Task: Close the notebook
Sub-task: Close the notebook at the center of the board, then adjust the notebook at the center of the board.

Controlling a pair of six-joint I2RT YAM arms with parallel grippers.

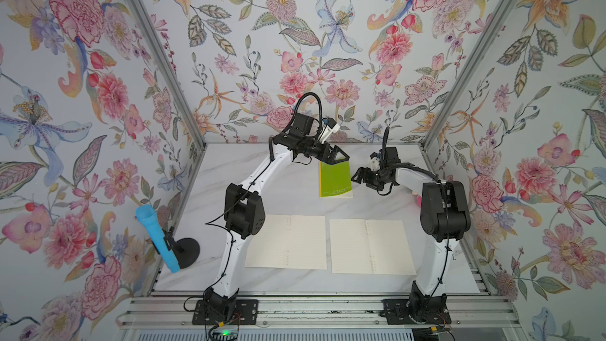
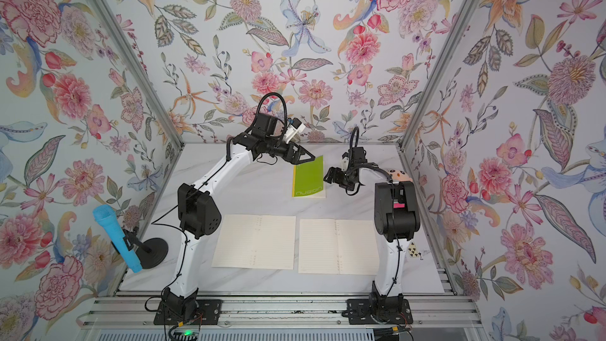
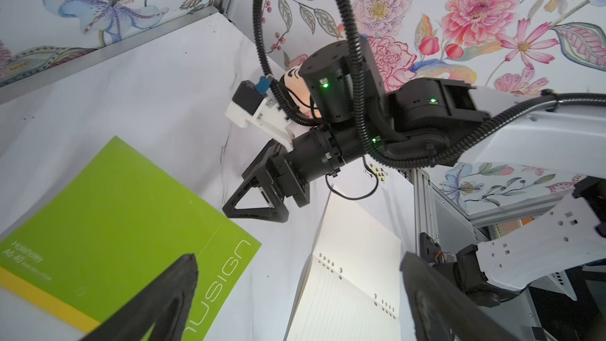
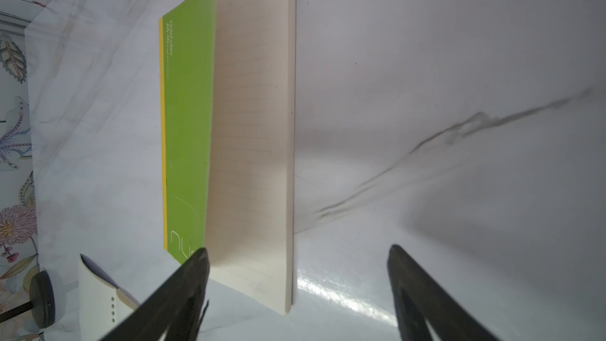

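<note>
Both jaw pairs are standing wide; the notebook [image 1: 335,178] (green cover ajar) is lying beneath the left gripper [image 3: 298,257], just ahead of the right gripper [image 4: 298,249].

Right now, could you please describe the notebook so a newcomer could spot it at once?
On the white marble table, look toward the far end. The notebook lies there; unlike the cream lined sheets nearer the front, it has a bright green cover.
</note>
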